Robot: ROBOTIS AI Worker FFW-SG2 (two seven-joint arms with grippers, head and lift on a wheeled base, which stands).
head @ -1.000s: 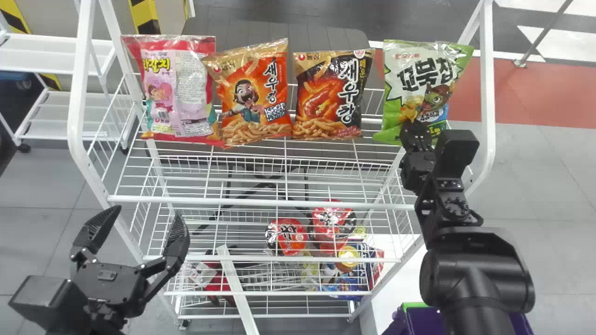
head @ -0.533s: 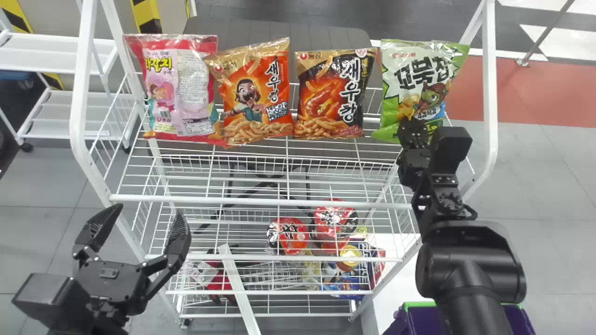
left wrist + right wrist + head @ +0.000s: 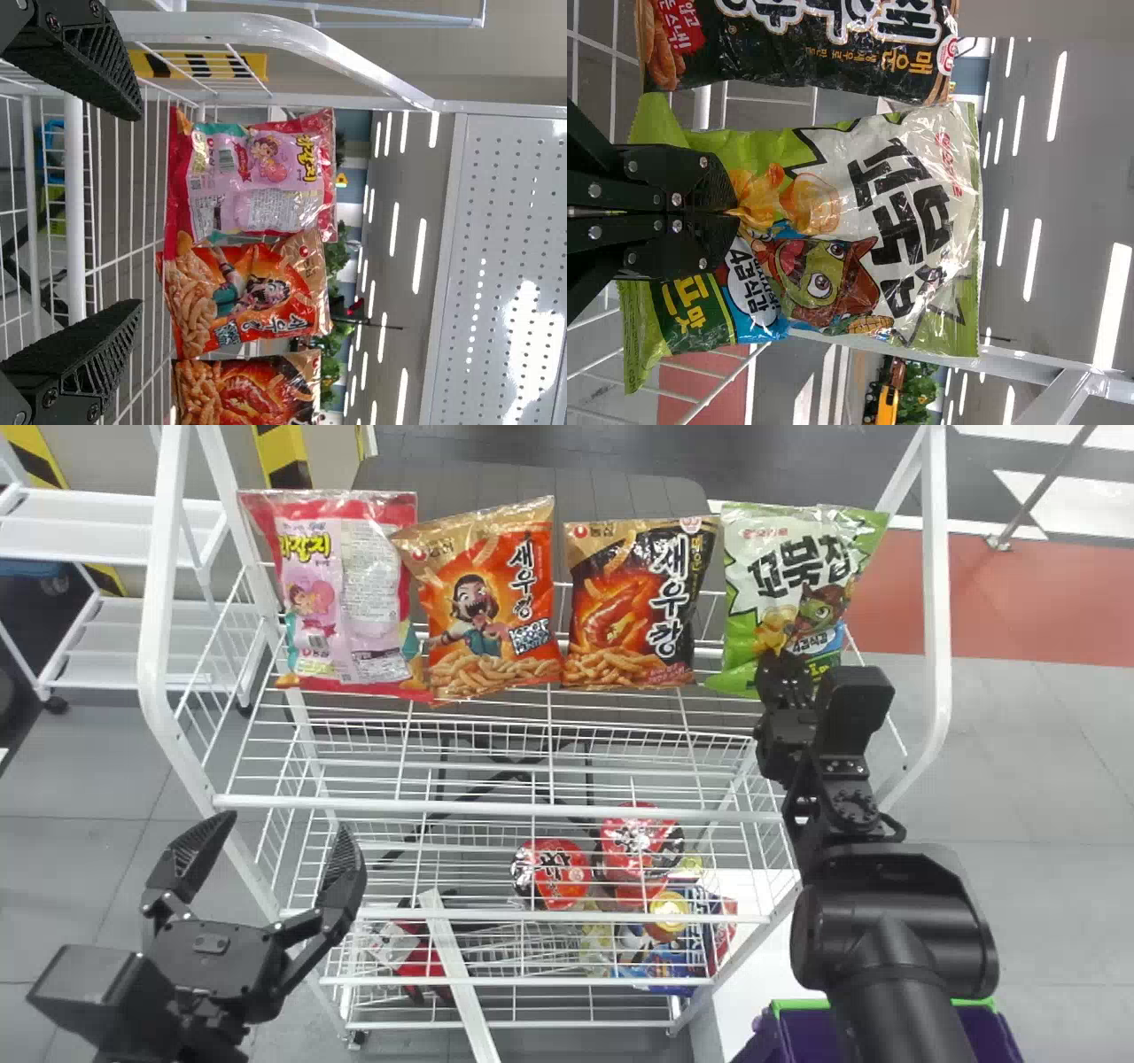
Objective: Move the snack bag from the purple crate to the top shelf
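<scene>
The green and white snack bag (image 3: pixel 784 589) stands upright at the right end of the top shelf (image 3: pixel 496 808), beside the black and orange bag. My right gripper (image 3: pixel 780 662) is at its lower front. In the right wrist view the gripper (image 3: pixel 731 212) is shut on a pinch of the green bag (image 3: pixel 833 230), front facing the camera. My left gripper (image 3: pixel 266 846) is parked open at the rack's front left; in the left wrist view the same gripper (image 3: pixel 137 208) has nothing between its fingers. The purple crate (image 3: pixel 802 1032) is at the bottom right, partly behind the right arm.
Three more bags, pink (image 3: pixel 341 593), orange (image 3: pixel 487 602) and black-orange (image 3: pixel 631 602), line the top shelf's back. White rack posts (image 3: pixel 936 602) rise at both sides. Red packages (image 3: pixel 551 872) lie on a lower level.
The right gripper and the green bag have shifted slightly left, closer to the black-orange bag. The left arm keeps its pose, while the whole scene has drifted slightly right.
</scene>
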